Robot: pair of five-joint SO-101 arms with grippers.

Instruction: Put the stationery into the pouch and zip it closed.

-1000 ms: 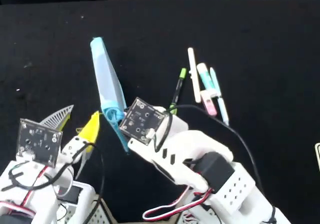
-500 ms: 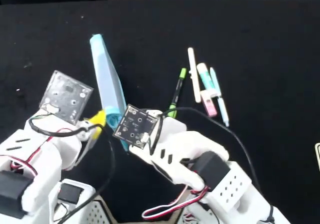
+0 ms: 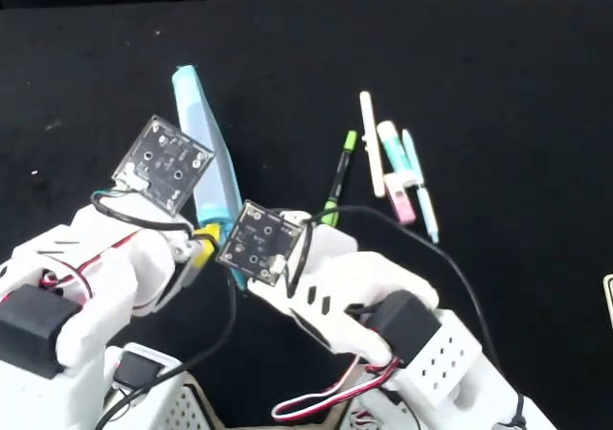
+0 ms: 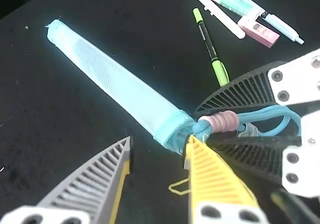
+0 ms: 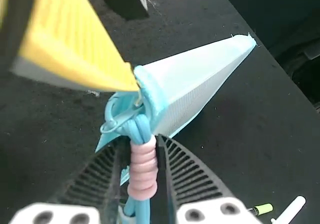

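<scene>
The light blue mesh pouch (image 3: 204, 143) is held slanted over the black table, its zipper end toward the arms. My right gripper (image 5: 143, 144) is shut on the pink beaded zipper pull (image 5: 142, 166) with its blue cord. In the left wrist view the same pull (image 4: 222, 121) sits between the right arm's dark fingers (image 4: 245, 89). My left gripper (image 4: 160, 144) is open and straddles the pouch (image 4: 120, 89) at its zipper end, the yellow finger (image 4: 210, 184) touching near the pull. The stationery lies apart to the right: a green pen (image 3: 337, 176), white pen (image 3: 371, 143), teal marker (image 3: 395, 150), pink eraser (image 3: 400, 203) and blue pen (image 3: 421, 191).
Both arm bodies crowd the table's near side, the left arm (image 3: 86, 277) and the right arm (image 3: 383, 305). Black tabletop (image 3: 498, 85) stretches open behind and to the right of the stationery. A pale object (image 3: 608, 296) peeks in at the right edge.
The left arm has turned and shifted a little right to the pouch's zipper end. The right arm sank slightly and kept hold of the pull.
</scene>
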